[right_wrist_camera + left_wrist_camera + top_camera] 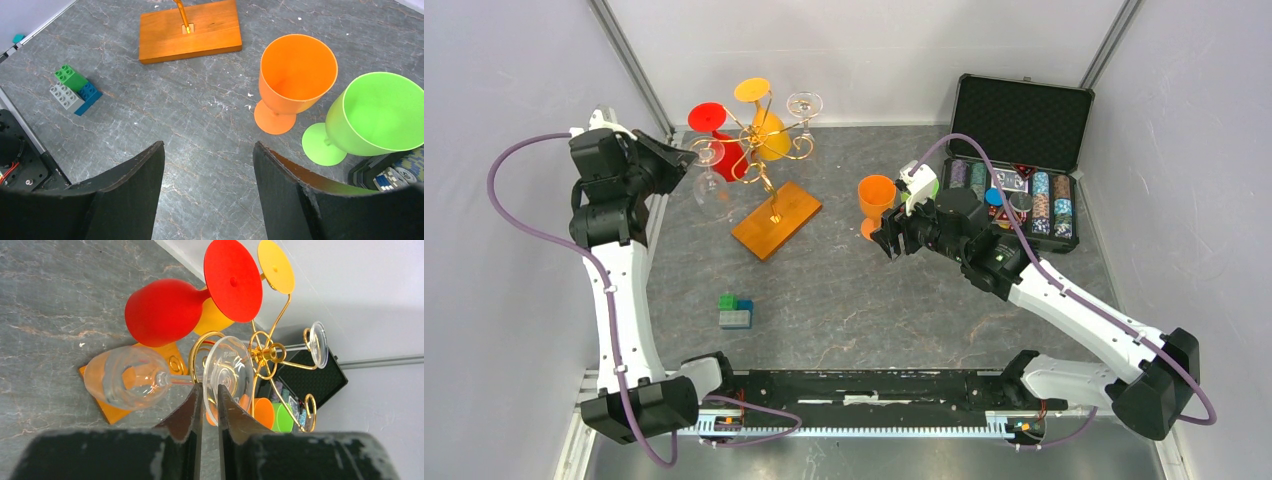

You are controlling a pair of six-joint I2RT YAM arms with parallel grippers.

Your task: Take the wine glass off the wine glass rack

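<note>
The clear glass wine glass (125, 377) hung on the gold wire wine glass rack (265, 352), at twelve o'clock of the nearer left gripper (210, 390). Its stem lay nine-to-three across the almost closed jaws; a grip I could not tell. The right gripper (207, 165) gaped, empty.

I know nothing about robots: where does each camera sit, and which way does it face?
Top external: above and behind the arms, looking down at the grey table; both arms show.
Left wrist: behind the left gripper, facing the clear wine glass hanging on the gold wire rack; its close-set black fingers show.
Right wrist: behind the right gripper, looking down at the orange plastic goblet; its open fingers show.
Shared: the rack's orange base appears in all three.
</note>
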